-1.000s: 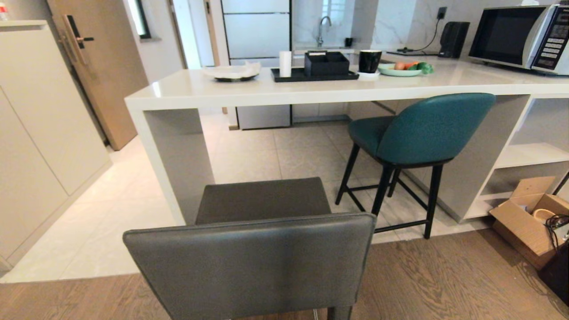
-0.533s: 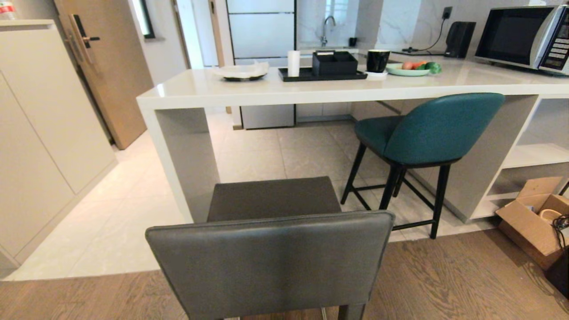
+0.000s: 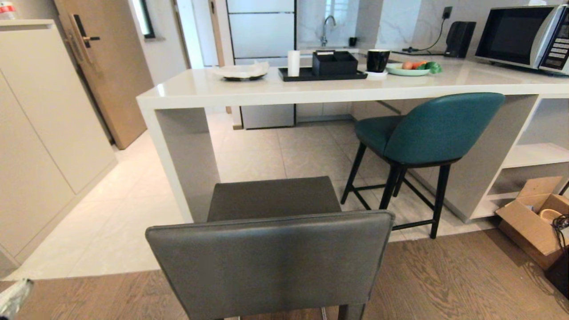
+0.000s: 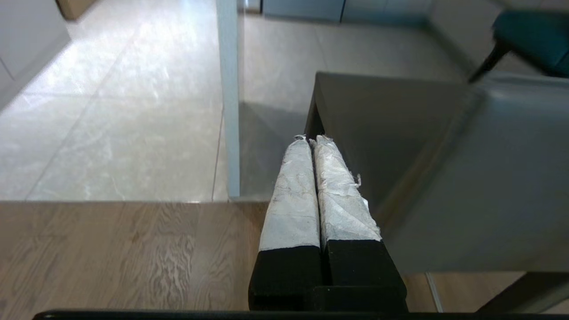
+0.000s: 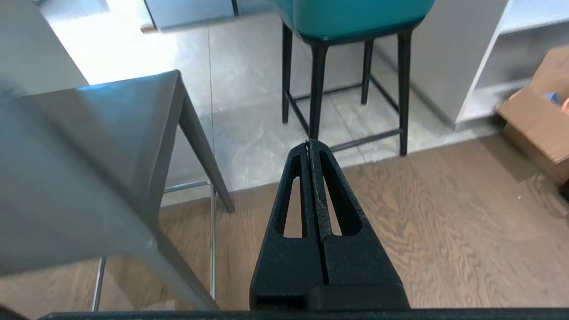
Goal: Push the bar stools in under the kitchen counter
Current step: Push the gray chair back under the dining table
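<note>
Right in front of me stands the grey stool (image 3: 271, 258), its square back toward my head camera and its seat reaching just to the near edge of the kitchen counter (image 3: 249, 91), beside the counter's white end panel (image 3: 184, 155). It sits across the line where the wood floor (image 3: 444, 284) meets the pale tiles (image 3: 120, 209), not yet tucked under the slab. To its right, the teal stool (image 3: 429, 129) is further in: its seat lies under the counter top while its curved back shows just below the thick edge, thin black legs on the tiles.

My left gripper (image 4: 310, 140) has its two taped fingers pressed together, holding nothing; it hangs beside the left end of the grey backrest, short of touching it, and in the head view only a scrap of it shows at the lower left corner. My right gripper (image 5: 310, 143) is likewise pinched closed and empty, off the right side of the grey stool above the wood floor, pointing toward the teal stool's legs.

On the counter I see a black tray (image 3: 322, 74), a black mug (image 3: 378, 60), a plate of vegetables (image 3: 409, 69) and a microwave (image 3: 524, 38). A cardboard box (image 3: 531, 222) lies on the floor at far right.
</note>
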Robot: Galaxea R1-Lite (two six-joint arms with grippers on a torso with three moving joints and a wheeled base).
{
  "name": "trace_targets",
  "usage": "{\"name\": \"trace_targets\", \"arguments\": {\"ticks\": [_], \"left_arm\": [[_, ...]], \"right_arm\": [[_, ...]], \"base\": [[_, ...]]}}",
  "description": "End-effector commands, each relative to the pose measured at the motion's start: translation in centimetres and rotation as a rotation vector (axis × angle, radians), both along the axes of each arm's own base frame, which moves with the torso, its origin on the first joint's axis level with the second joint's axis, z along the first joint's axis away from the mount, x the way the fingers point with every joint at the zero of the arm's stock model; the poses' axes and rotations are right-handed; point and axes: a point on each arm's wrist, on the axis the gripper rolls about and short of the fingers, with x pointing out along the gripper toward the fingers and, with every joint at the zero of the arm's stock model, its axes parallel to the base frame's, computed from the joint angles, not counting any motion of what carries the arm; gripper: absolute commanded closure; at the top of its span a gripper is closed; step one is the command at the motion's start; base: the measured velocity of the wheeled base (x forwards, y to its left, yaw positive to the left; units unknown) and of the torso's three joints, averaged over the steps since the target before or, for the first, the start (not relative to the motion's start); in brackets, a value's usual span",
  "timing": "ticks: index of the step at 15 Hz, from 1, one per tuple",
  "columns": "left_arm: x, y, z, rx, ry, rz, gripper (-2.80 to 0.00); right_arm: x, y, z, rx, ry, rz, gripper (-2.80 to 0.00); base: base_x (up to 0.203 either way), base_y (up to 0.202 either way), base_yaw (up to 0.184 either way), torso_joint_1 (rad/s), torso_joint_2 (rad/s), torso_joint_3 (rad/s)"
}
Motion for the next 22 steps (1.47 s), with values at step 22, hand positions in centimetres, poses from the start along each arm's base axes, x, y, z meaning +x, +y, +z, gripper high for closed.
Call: {"name": "trace_targets", "arguments": {"ticks": [22], "left_arm": [[15.2,-5.9,-5.2,0.04,0.151,-0.264,0.0]], "right_arm": [[18.6,15.3,-7.0,-0.062,0.107,0.373,0.0]], "base": [[0.0,0.0,0.0,0.0,0.0,0.0]]}}
